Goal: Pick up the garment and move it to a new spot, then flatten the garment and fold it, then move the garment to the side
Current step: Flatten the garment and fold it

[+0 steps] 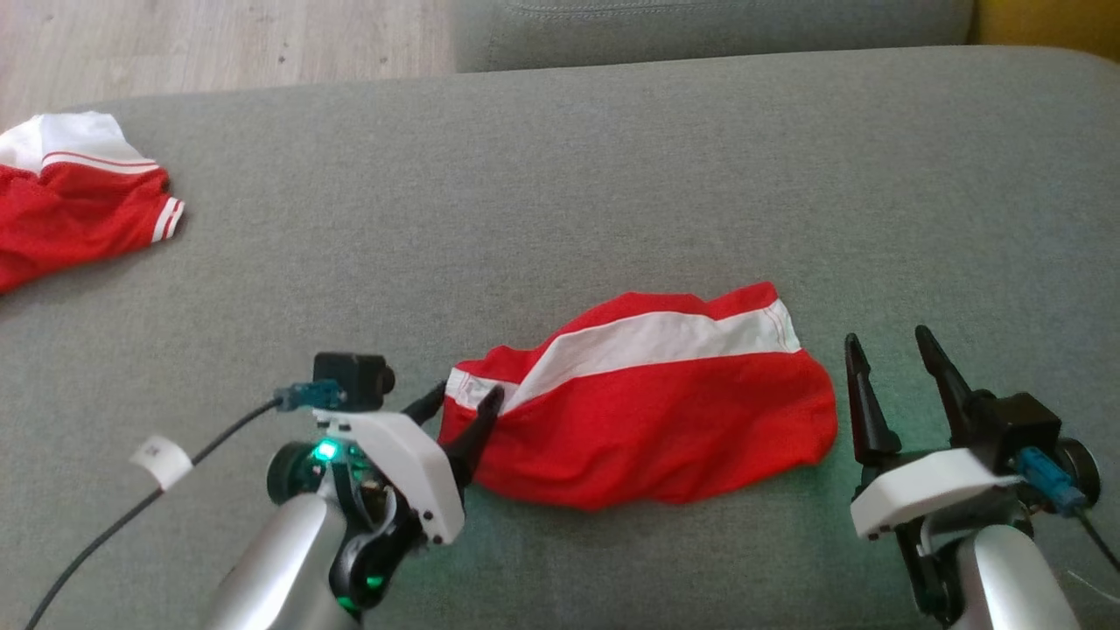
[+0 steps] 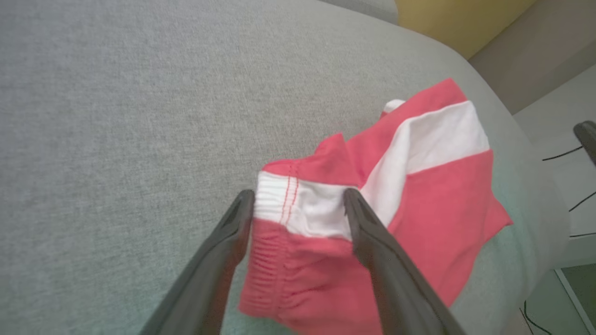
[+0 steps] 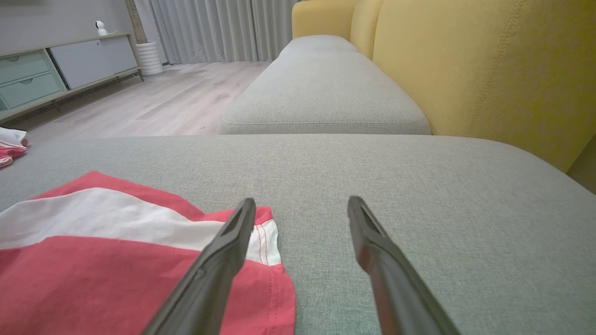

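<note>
Left gripper (image 2: pixel 298 194) straddles crumpled red-and-white garment (image 1: pixel 647 420), perhaps touching.

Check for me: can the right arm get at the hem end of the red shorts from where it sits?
Probably yes. The right gripper stands open right beside the hem end of the red shorts, and the head view has just a strip of bare grey cushion between them, nothing in the way.

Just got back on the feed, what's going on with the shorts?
The red shorts lie rumpled on the grey cushion, held by neither gripper. The left gripper is open with its fingers straddling the waistband end, seemingly lined up for a grab. The right gripper is open too, over bare cushion just off the leg end. A second red and white garment lies at the cushion's far left.
</note>
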Available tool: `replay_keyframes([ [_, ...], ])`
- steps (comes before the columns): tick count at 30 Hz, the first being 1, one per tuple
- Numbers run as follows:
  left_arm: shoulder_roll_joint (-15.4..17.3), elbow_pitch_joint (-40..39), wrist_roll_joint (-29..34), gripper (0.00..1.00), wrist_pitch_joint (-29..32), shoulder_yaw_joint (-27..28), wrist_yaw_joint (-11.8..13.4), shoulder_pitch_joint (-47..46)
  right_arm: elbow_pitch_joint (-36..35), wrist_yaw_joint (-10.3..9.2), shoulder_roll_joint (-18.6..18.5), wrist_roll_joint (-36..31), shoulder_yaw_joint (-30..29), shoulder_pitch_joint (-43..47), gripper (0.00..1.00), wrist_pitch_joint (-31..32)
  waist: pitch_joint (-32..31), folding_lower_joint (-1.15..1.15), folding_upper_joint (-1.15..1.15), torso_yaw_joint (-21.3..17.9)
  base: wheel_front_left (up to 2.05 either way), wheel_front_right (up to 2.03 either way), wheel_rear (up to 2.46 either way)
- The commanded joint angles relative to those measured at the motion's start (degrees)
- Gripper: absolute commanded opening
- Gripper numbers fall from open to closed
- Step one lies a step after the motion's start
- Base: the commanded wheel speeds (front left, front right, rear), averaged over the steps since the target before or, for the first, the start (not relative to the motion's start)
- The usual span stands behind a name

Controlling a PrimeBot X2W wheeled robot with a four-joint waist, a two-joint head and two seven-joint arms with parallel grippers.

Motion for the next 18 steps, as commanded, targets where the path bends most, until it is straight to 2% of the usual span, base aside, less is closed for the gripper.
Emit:
replay_keyframes([
  [1, 1.0, -1.2, -0.3, 1.0, 0.6, 1.6, -0.1, -0.9, -1.5, 0.42, -0.2, -0.3, 1.7, -2.0, 1.0, -0.1, -0.3, 0.0, 0.0, -0.4, 0.0, 0.0, 0.0],
  [8, 1.3, -1.6, -0.9, 0.99, 0.5, 1.2, -0.2, -0.4, -1.3, 0.42, -0.2, -0.4, 1.6, -1.8, 1.0, -0.3, -0.8, 0.0, 0.0, -0.9, 0.0, 0.0, 0.0],
  [11, 1.2, -2.5, -1.4, 0.86, -1.1, 1.8, -0.2, 0.1, -1.2, 0.42, -0.2, -0.5, 1.2, -1.7, 1.0, -0.3, -1.1, 0.0, 0.0, -0.8, 0.0, 0.0, 0.0],
  [12, 1.0, -2.8, -1.7, 0.74, -1.6, 2.1, -0.2, 0.2, -1.0, 0.42, -0.2, -0.6, 1.1, -1.8, 1.0, -0.3, -1.2, 0.0, 0.0, -0.7, 0.0, 0.0, 0.0],
  [16, 0.7, -3.4, -2.1, 0.06, -2.1, 2.0, -0.2, 0.9, -0.4, 0.42, -0.2, -1.5, 0.7, -2.6, 1.0, 0.2, -1.3, 0.0, 0.0, -0.3, 0.0, 0.0, 0.0],
  [17, 0.7, -3.4, -2.1, 0.06, -2.1, 2.0, -0.2, 0.9, -0.4, 0.42, -0.2, -1.5, 0.7, -2.6, 1.0, 0.2, -1.3, 0.0, 0.0, -0.3, 0.0, 0.0, 0.0],
  [18, 0.7, -3.5, -2.1, 0.0, -2.0, 1.7, -0.2, 1.0, -0.1, 0.42, -0.2, -1.8, 0.6, -3.1, 1.0, 0.4, -1.3, 0.0, 0.0, -0.2, 0.0, 0.0, 0.0],
])
